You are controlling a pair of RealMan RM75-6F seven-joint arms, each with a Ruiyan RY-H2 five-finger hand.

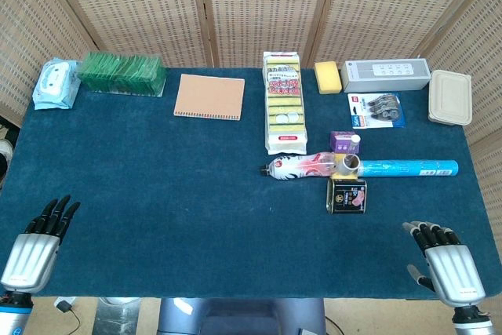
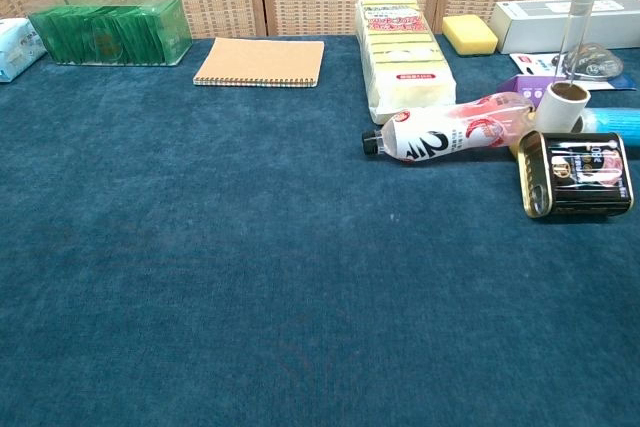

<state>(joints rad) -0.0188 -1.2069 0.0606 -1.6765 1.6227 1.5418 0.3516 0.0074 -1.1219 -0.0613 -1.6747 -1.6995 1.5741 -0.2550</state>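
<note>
Tin (image 1: pixel 347 194), dark, on its side, lies ahead and inward of the right hand (image 1: pixel 444 263), nearer it than the left hand (image 1: pixel 37 245); both hands empty, fingers extended.

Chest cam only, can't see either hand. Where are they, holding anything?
Observer: Both at the table near edge: left hand at the left corner, right hand at the right; fingers apart, holding nothing.
Operator: Nearest thing to the right one?
Observer: The dark can, ahead and to its left, untouched.
Operator: Anything right of the grey box?
Observer: A beige lidded container at the far right edge.
</note>
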